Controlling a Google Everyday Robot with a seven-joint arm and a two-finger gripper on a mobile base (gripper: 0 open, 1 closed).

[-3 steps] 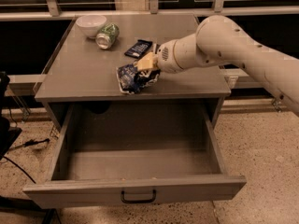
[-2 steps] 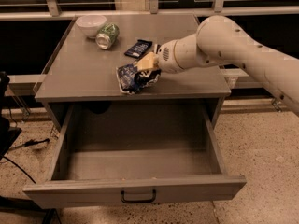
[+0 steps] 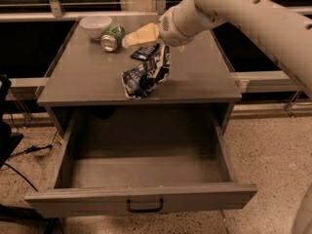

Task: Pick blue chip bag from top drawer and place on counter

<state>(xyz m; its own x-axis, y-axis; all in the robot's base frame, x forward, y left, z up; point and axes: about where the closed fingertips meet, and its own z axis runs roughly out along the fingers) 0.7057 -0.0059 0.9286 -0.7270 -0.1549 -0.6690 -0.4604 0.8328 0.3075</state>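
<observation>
The gripper (image 3: 162,41), spread wide, hovers above the counter (image 3: 83,77); just beneath it lies the blue chip bag (image 3: 145,75).

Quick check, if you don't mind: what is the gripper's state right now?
Gripper: jaws open, holding nothing, just above the blue chip bag on the counter.

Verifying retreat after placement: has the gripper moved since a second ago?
Yes. The gripper moved up-image, from the blue chip bag toward the green can at the back of the counter.
</observation>
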